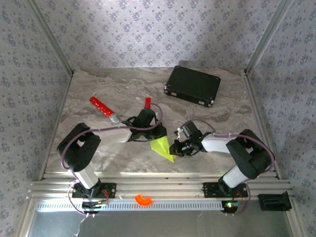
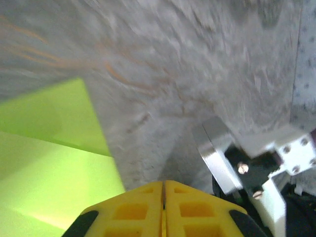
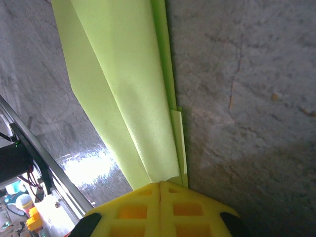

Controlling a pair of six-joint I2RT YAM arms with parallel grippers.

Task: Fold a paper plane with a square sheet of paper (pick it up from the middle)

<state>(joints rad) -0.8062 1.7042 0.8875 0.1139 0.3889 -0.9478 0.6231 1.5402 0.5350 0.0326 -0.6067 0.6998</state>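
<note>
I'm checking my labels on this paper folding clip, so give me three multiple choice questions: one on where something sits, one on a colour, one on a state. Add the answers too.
1. Where on the table does the black case lie?
A. Far right part
B. Near left corner
C. Between the two arms

2. What colour is the folded paper?
A. Red
B. Lime yellow-green
C. White

3. How do the jaws of the right gripper stand?
A. Wide open above bare table
B. Shut on a red stick
C. Shut, with the folded paper running in between them

Answers:
1. A, since the top view shows the case far from the arm bases, right of centre.
2. B, as the top view and both wrist views show that colour.
3. C, as the right wrist view shows the yellow jaws meeting where the paper's narrow end enters.
</note>
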